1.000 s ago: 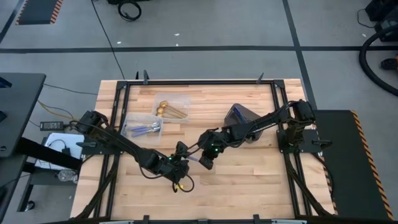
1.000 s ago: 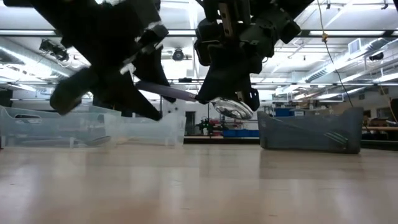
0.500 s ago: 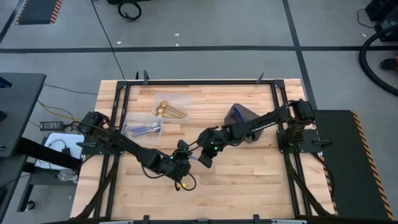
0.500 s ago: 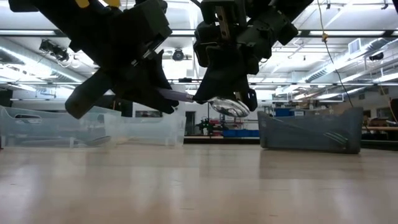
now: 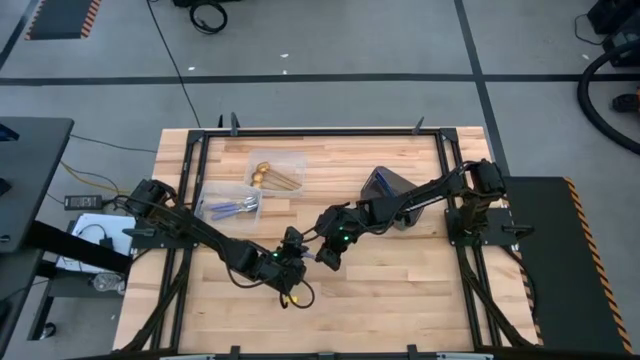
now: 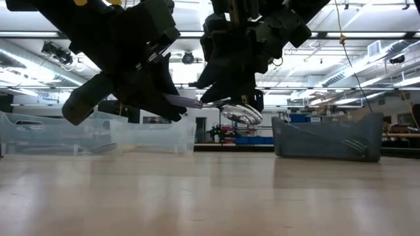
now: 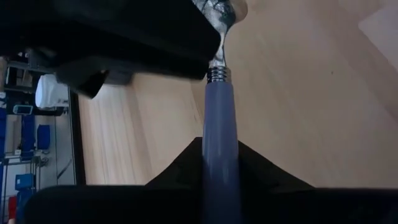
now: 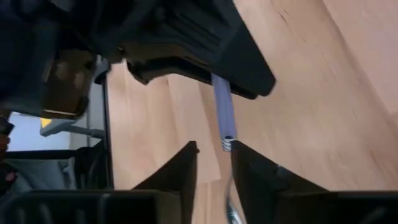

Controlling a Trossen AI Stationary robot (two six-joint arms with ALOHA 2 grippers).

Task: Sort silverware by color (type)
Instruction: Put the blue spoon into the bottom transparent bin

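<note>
One spoon with a blue-purple handle [image 7: 219, 124] and a shiny bowl [image 6: 241, 115] hangs in the air over the middle of the table, between my two grippers. My left gripper [image 7: 221, 177], also in the high view [image 5: 297, 252], is shut on its handle. My right gripper [image 8: 214, 171], also in the high view [image 5: 326, 256], faces it from the table's right. It is open, with its fingers on either side of the spoon's thin metal neck [image 8: 230, 186]. More spoons lie in two clear containers at the far left. My left gripper pinches the handle's free end [image 7: 220, 163] between its two fingers, which run along the handle and slant down from the table's left. The spoon is lifted clear of the table and roughly level, with its bowl pointing toward the right arm. My right gripper stands around the neck just past the metal collar [image 8: 228, 144]; I cannot tell whether a finger touches it.
A clear container with gold spoons [image 5: 275, 172] and another with blue-handled spoons [image 5: 232, 206] stand at the far left of the table. A dark grey bin [image 5: 388, 186] stands at the far right, under the right arm. Bare wood lies below the grippers and toward the near edge.
My left gripper has shut on the spoon's handle from about half open. After that my right gripper, which was shut on the spoon near its bowl, has opened. Both arms have stayed in place, and the spoon remains in the air at the same height.
</note>
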